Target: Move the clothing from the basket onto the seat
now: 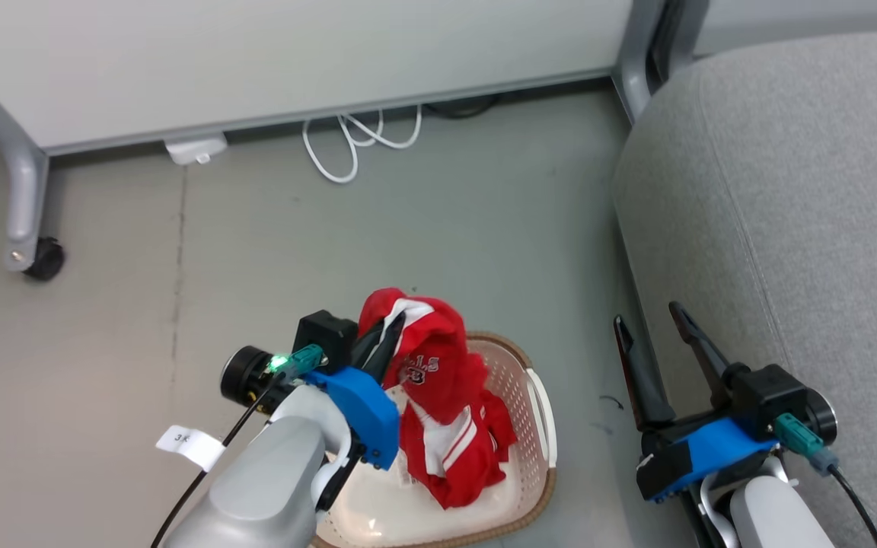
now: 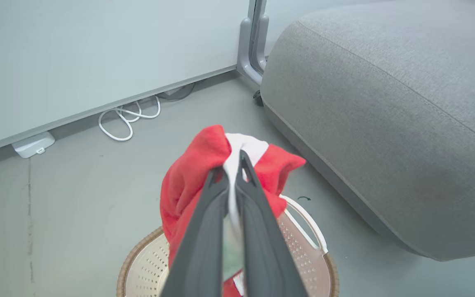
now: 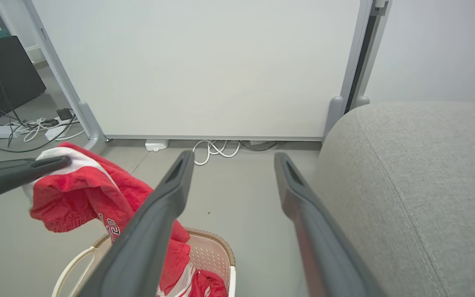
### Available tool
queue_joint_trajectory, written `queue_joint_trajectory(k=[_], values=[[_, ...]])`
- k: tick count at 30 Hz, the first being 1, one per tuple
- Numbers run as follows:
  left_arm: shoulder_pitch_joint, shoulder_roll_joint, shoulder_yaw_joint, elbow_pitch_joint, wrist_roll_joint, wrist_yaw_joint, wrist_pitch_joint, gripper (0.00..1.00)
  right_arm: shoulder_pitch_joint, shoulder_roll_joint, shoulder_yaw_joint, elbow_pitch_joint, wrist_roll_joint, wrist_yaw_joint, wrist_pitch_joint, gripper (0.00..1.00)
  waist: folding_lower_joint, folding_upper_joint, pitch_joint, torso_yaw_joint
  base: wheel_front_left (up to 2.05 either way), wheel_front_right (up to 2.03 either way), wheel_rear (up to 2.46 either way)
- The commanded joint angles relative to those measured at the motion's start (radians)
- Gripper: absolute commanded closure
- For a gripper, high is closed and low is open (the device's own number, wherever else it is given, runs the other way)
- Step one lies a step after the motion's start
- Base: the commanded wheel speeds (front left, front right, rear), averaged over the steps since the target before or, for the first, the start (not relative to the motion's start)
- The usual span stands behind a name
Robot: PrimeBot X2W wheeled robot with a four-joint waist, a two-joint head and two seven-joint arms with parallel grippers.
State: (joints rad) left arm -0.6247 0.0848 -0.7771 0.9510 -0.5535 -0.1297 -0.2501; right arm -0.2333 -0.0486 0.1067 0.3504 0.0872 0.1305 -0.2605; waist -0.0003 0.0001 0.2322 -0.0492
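Note:
My left gripper [image 1: 387, 329] is shut on the red clothing [image 1: 438, 365], pinching a white-trimmed fold and holding it up above the cream basket [image 1: 534, 396]. The garment's lower part hangs down into the basket. In the left wrist view the two dark fingers [image 2: 258, 214] clamp the white trim of the clothing [image 2: 192, 173], with the basket [image 2: 307, 255] below. My right gripper [image 1: 648, 320] stands open and empty beside the grey seat [image 1: 789, 190]. From the right wrist, the lifted clothing [image 3: 89, 189] shows at the left, over the basket [image 3: 212, 251], and the seat [image 3: 419, 173] at the right.
A pale partition panel [image 1: 294, 53] on grey legs, one with a black caster [image 1: 44, 259], stands behind the basket. White cable loops [image 1: 355, 141] lie on the floor at its foot. Bare grey floor lies between basket and seat. A paper tag [image 1: 189, 445] hangs from my left arm's cable.

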Motion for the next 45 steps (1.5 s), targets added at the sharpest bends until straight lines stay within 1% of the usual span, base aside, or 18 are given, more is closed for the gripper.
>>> queue_joint_trajectory(k=[1,10,20,30,37,45], values=[[-0.02,0.004,-0.01,-0.026,-0.01,-0.001,-0.007,1.0,0.022,-0.003,-0.002,0.002,-0.01,0.0,0.002,0.0,0.0003,-0.0001,-0.05,0.03,0.0,0.0,0.0],[-0.071,0.005,-0.068,-0.141,-0.041,-0.001,0.017,1.0,0.079,-0.003,0.011,0.001,-0.006,0.0,0.029,0.0,0.0003,-0.0001,-0.143,0.047,0.0,0.0,0.0],[-0.167,-0.021,-0.128,-0.219,-0.07,-0.001,0.045,1.0,0.128,-0.003,0.026,-0.017,-0.007,0.0,0.058,0.0,0.0003,-0.0001,-0.205,0.046,0.0,0.0,0.0],[-0.242,-0.033,-0.156,-0.25,-0.123,0.008,0.07,1.0,0.155,-0.003,0.029,-0.051,-0.013,0.0,0.083,0.0,0.0003,-0.0001,-0.218,0.037,0.0,0.0,0.0],[-0.249,-0.034,-0.187,-0.267,-0.152,0.016,0.07,1.0,0.157,-0.003,0.023,-0.068,-0.016,0.0,0.09,0.0,0.0003,-0.0001,-0.217,0.035,0.0,0.0,0.0],[-0.262,-0.034,-0.222,-0.271,-0.179,0.027,0.064,1.0,0.082,-0.003,0.058,-0.079,0.007,0.0,0.117,0.0,0.0003,-0.0001,-0.205,0.039,0.0,0.0,0.0]])
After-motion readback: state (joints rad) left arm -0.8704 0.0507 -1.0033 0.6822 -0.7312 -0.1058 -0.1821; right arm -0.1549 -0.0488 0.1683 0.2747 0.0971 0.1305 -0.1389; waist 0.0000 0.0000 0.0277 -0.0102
